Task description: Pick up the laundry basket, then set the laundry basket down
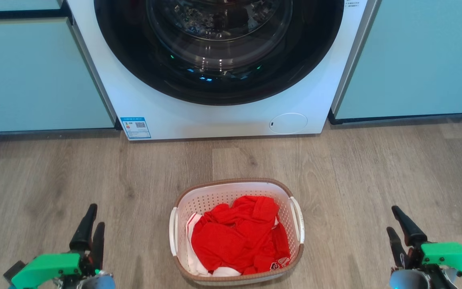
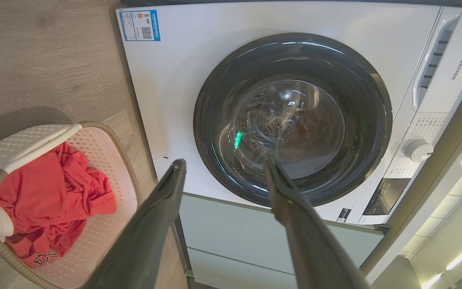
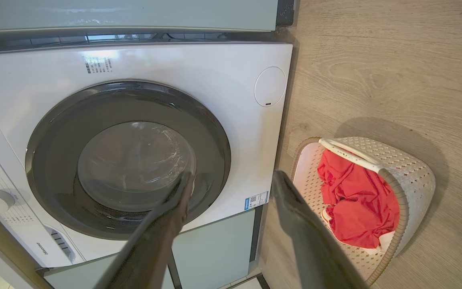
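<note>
The laundry basket (image 1: 235,188) stands on the wood floor in front of the washing machine, white with perforated walls, a brown rim and two white side handles. Red and white clothes (image 1: 239,237) fill it. Well off to its left, my left gripper (image 1: 94,214) stands open and holds nothing. My right gripper (image 1: 392,218) stands open to the basket's right, equally far from it. The left wrist view has the basket (image 2: 106,148) at lower left, beside my left gripper (image 2: 225,162). In the right wrist view the basket (image 3: 411,176) sits to the right of my right gripper (image 3: 233,176).
A white front-loading washing machine (image 1: 219,116) with a shut dark round door stands straight ahead. Pale green cabinets (image 1: 34,76) flank it on both sides. Bare wood floor (image 1: 375,172) lies all around the basket.
</note>
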Tool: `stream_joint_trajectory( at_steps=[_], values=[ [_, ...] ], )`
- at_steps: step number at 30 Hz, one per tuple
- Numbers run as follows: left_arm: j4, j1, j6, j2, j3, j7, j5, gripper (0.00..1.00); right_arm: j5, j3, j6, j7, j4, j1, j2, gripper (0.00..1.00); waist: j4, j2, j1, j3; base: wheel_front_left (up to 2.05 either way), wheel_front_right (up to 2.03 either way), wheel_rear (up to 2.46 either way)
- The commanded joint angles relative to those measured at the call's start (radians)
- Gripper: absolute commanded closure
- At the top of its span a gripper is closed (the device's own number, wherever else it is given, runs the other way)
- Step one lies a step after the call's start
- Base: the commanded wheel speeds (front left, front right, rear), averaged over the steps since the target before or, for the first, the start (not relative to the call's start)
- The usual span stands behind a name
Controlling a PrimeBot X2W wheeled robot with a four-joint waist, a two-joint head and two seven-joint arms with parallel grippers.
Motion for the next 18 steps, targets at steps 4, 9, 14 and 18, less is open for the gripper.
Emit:
stream_joint_trajectory(
  at_steps=[4, 9, 14, 18],
  values=[
    [-0.036, -0.05, -0.002, 0.008, 0.008, -0.021, 0.027, 0.0, -0.029, -0.004, 0.001, -0.02, -0.035, -0.042, -0.005, 0.0, 0.001, 0.0, 0.0, -0.002, 0.0, 0.0, 0.0],
    [-0.032, -0.058, -0.002, 0.008, 0.015, -0.036, 0.052, 0.0, -0.061, -0.016, 0.001, -0.035, -0.035, -0.046, -0.005, 0.0, 0.002, 0.0, 0.0, -0.004, 0.0, 0.0, 0.0],
    [-0.035, -0.066, -0.003, 0.008, 0.02, -0.05, 0.084, 0.0, -0.111, -0.028, 0.001, -0.049, -0.045, -0.054, -0.006, 0.0, 0.005, 0.0, 0.0, -0.007, 0.0, 0.0, 0.0],
    [-0.036, -0.071, -0.003, 0.009, 0.018, -0.062, 0.111, 0.0, -0.166, -0.044, 0.001, -0.061, -0.06, -0.059, -0.006, 0.0, 0.008, 0.0, 0.0, -0.01, 0.0, 0.0, 0.0]
  ],
)
